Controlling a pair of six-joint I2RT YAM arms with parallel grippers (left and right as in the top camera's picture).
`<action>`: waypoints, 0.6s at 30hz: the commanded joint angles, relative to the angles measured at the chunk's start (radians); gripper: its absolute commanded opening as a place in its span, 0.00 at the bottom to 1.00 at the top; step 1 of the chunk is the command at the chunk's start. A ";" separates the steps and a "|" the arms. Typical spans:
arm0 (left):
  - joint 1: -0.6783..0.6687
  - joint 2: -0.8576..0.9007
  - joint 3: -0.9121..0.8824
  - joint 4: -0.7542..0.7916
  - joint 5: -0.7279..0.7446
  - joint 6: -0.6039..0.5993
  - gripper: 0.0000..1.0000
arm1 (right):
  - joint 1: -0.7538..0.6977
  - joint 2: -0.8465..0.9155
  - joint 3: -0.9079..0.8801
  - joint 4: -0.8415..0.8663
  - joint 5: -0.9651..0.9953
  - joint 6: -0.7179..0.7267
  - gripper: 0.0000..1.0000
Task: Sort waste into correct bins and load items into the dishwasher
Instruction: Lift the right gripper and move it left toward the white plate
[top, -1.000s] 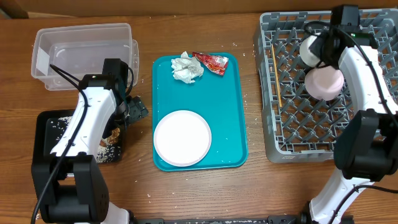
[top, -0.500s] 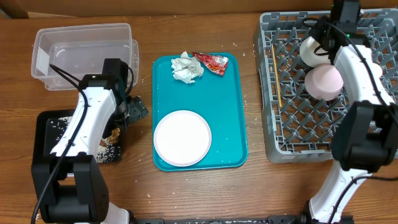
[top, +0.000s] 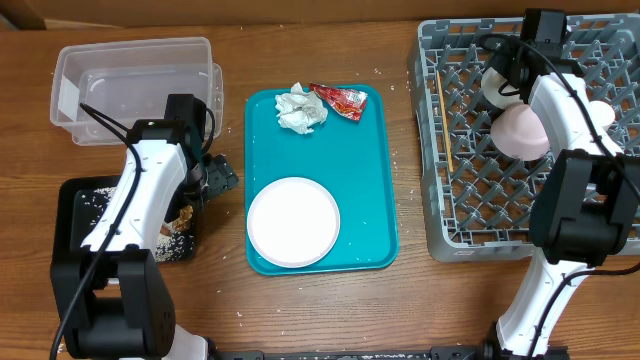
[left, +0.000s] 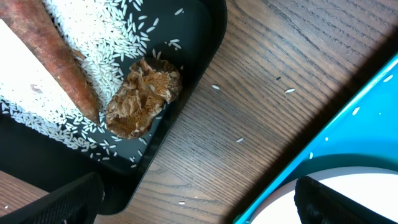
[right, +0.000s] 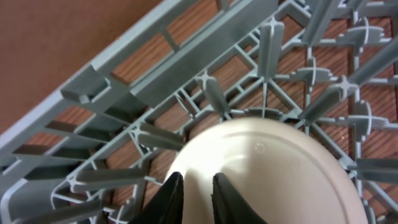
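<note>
My right gripper (right: 198, 177) (top: 512, 72) is at the back left of the grey dishwasher rack (top: 470, 200), its jaws slightly open against a white bowl (right: 273, 168) (top: 495, 82). A second bowl (top: 520, 132) leans on the pegs just in front, and a wooden stick (top: 443, 120) lies along the rack's left side. My left gripper (left: 199, 211) (top: 215, 175) hangs wide open over bare table between the black tray (left: 205, 37) and the teal tray (left: 367, 112). The sausage (left: 59, 59), a crumbly bit (left: 144, 96) and rice (left: 106, 31) lie in the black tray.
A crumpled napkin (top: 301, 108) and a red wrapper (top: 340, 100) lie at the far end of the teal tray (top: 370, 180), and the large white plate (top: 293, 222) lies at its near end. The clear tub (top: 135, 45) stands at the back left. Rice grains dot the table.
The right wrist has shifted slightly left and back over the rack, its upper links swinging left. The left arm has not moved.
</note>
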 joint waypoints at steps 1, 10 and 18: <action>0.002 0.010 0.000 0.001 -0.013 -0.020 1.00 | -0.009 -0.043 0.024 -0.010 -0.001 -0.024 0.17; 0.002 0.010 0.000 0.001 -0.013 -0.020 1.00 | -0.004 -0.267 0.024 -0.140 -0.009 -0.023 0.23; 0.002 0.010 0.000 0.001 -0.013 -0.020 1.00 | -0.003 -0.410 0.024 -0.452 -0.338 -0.035 0.39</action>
